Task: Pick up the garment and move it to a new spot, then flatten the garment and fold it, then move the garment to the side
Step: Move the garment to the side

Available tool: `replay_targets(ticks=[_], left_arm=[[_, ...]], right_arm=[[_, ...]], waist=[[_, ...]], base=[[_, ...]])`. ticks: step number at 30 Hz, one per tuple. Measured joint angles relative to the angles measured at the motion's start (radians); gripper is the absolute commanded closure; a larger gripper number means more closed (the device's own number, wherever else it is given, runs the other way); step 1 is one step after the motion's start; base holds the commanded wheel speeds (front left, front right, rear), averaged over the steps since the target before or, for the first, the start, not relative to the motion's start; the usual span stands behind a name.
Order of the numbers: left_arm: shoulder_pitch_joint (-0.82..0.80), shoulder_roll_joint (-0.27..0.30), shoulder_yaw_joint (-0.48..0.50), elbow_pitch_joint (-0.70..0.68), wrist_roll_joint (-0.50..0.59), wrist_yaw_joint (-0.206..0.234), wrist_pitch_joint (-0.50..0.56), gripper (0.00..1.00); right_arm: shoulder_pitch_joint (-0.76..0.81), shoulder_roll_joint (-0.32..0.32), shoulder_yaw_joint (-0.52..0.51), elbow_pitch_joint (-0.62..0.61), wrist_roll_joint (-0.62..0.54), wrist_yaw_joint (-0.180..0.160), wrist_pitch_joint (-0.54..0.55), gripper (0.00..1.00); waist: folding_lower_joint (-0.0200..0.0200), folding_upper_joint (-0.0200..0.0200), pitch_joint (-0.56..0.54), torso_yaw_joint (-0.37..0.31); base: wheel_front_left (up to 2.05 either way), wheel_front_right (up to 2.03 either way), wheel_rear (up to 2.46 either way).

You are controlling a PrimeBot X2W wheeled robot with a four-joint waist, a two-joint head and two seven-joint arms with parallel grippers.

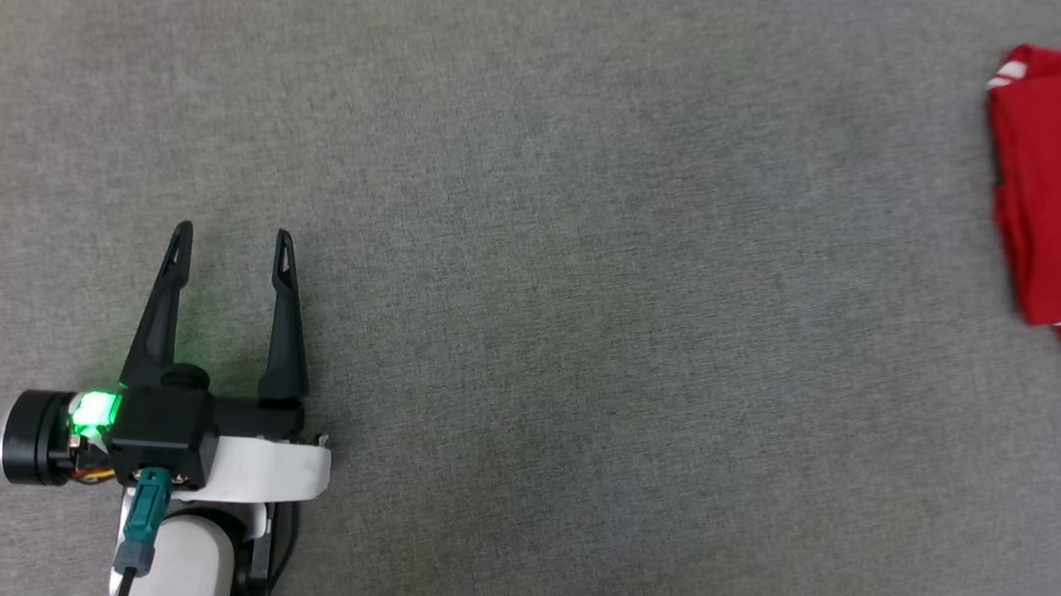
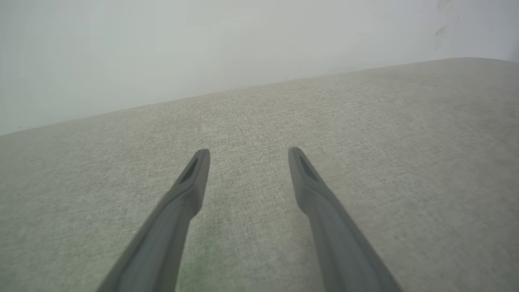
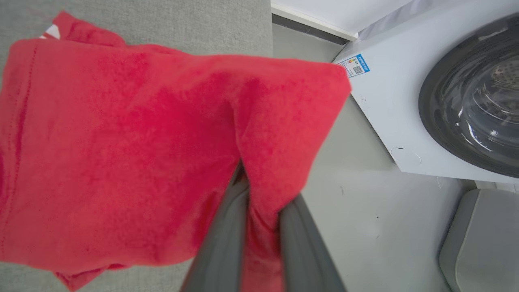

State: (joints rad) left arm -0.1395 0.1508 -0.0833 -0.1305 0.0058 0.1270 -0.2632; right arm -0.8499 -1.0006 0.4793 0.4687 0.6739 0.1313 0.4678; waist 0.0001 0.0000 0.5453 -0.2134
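The garment (image 1: pixel 1058 189) is a folded red shirt with white striped trim, lying at the far right edge of the grey fabric surface in the head view. In the right wrist view the garment (image 3: pixel 121 154) fills the left half, and a fold of it is pinched between the two dark fingers of my right gripper (image 3: pixel 261 202), which is shut on it. My left gripper (image 1: pixel 232 244) hovers over bare grey fabric at the lower left, far from the garment, fingers wide open. The left wrist view shows that left gripper (image 2: pixel 248 156) with nothing between its fingers.
The grey fabric surface (image 1: pixel 531 289) ends at an edge beside the garment in the right wrist view. Beyond it lie pale floor (image 3: pixel 365 211), a white washing machine (image 3: pixel 425 101) with a dark round door, and a grey object (image 3: pixel 482 239) at the lower right. A pale wall (image 2: pixel 202 48) backs the surface.
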Motion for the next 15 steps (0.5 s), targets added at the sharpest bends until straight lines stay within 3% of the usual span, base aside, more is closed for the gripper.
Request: replay_targets(ticks=[6,9,10,11,15], left_arm=[[-0.028,0.007,-0.001,-0.028,-0.001,0.000,0.000,0.00],[-0.032,0.007,-0.004,-0.034,-0.001,0.004,-0.001,0.00],[-0.032,0.006,-0.005,-0.034,-0.001,0.005,-0.001,0.00],[-0.032,0.006,-0.006,-0.034,-0.001,0.007,-0.001,0.00],[-0.028,-0.003,-0.008,-0.030,-0.006,0.016,-0.001,0.00]], right_arm=[[-0.049,0.021,-0.027,0.116,-0.068,0.000,-0.050,1.00],[-0.054,0.066,-0.043,0.176,-0.065,0.000,-0.046,1.00],[-0.054,0.081,-0.044,0.191,-0.070,0.000,-0.048,0.56],[-0.055,0.094,-0.045,0.205,-0.081,0.000,-0.050,0.00],[-0.066,0.104,-0.073,0.259,-0.114,0.000,-0.103,0.00]], waist=[[0.0000,0.0000,0.064,0.006],[0.0000,0.0000,0.078,0.011],[0.0000,0.0000,0.078,0.012],[0.0000,0.0000,0.074,0.013],[0.0000,0.0000,0.046,0.020]], base=[[0.00,0.00,0.00],[0.00,0.00,0.00],[0.00,0.00,0.00],[0.00,0.00,0.00],[0.00,0.00,0.00]])
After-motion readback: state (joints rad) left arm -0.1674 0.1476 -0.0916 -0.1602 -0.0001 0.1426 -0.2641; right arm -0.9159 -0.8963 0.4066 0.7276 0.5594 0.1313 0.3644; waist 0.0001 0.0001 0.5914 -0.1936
